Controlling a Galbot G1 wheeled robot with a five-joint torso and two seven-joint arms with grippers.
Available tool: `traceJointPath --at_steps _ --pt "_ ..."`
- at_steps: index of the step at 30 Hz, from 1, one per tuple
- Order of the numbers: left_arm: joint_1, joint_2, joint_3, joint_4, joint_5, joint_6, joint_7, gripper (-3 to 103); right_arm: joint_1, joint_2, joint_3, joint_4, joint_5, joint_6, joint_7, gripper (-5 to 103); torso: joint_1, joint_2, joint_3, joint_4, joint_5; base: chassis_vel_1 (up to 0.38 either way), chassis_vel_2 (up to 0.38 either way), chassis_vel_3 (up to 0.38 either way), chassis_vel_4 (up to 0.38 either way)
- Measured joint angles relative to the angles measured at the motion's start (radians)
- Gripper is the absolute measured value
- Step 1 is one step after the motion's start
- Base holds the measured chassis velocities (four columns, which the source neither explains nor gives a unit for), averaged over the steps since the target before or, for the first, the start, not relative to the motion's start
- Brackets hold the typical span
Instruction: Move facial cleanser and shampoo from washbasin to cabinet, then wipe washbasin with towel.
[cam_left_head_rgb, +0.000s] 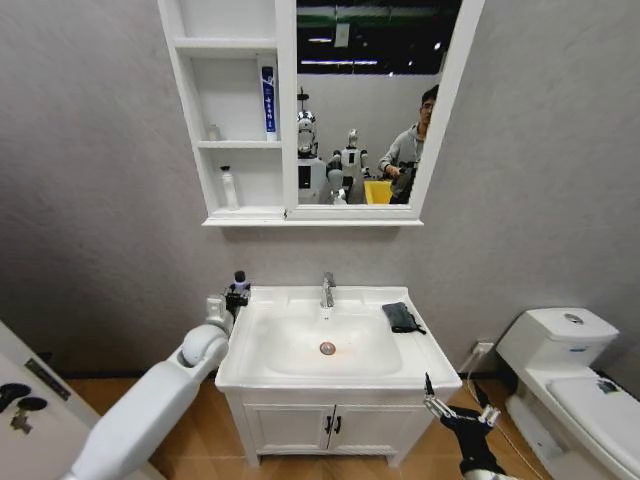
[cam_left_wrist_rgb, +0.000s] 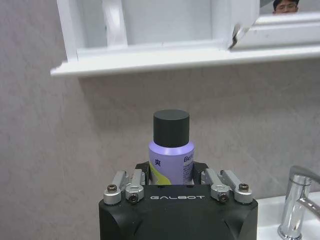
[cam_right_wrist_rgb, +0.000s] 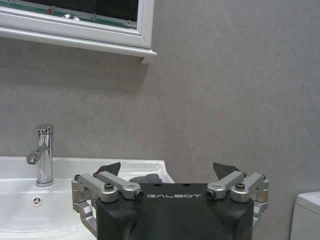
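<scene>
1. The white wall-mounted cabinet (cam_left_head_rgb: 235, 110) with three open shelves and a framed mirror fills the head view's upper centre.
2. The white rectangular ceramic washbasin (cam_left_head_rgb: 340, 375) sits lower centre.
3. The small dark grey folded towel (cam_left_head_rgb: 401, 316) lies on its right rim.
4. The left claw (cam_left_head_rgb: 237, 297), marked "GALBOT", is clenched on a lilac bottle with a dark cap (cam_left_wrist_rgb: 171, 150) at the washbasin's back-left corner.
5. The right claw (cam_left_head_rgb: 457, 407) hangs released, lower right.
</scene>
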Motion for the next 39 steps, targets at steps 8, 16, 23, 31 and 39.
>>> traceJointPath --at_steps 8,16,23,31,39 --pt "-0.228 0.136 0.004 -0.095 -0.292 0.124 -0.067 43 -0.002 0.007 0.0 0.017 -0.003 0.002 -0.002 100 0.0 0.0 0.0 0.0003 -0.0001 0.0 0.0 0.0 0.0" --pt "-0.686 0.055 0.209 0.088 -0.435 0.164 -0.075 43 0.005 0.012 -0.001 0.016 -0.005 0.007 -0.004 100 0.0 0.0 0.0 0.0001 0.0004 0.0 0.0 0.0 0.0" --pt "-0.843 -0.112 0.356 0.391 -0.305 0.134 0.04 43 0.021 0.002 0.016 -0.003 0.017 0.009 -0.004 100 0.0 0.0 0.0 0.0 0.0002 0.0 0.0 0.0 0.0" --pt "-0.938 -0.214 0.408 0.618 -0.209 0.125 0.142 43 0.035 0.004 0.02 -0.036 0.032 0.016 -0.008 100 0.0 0.0 0.0 0.0002 0.0004 0.0 0.0 0.0 0.0" --pt "-0.974 -0.256 0.43 0.755 -0.193 0.123 0.176 43 0.036 0.002 0.032 -0.058 0.049 0.026 -0.014 100 0.0 0.0 0.0 0.0003 0.0002 0.0 0.0 0.0 0.0"
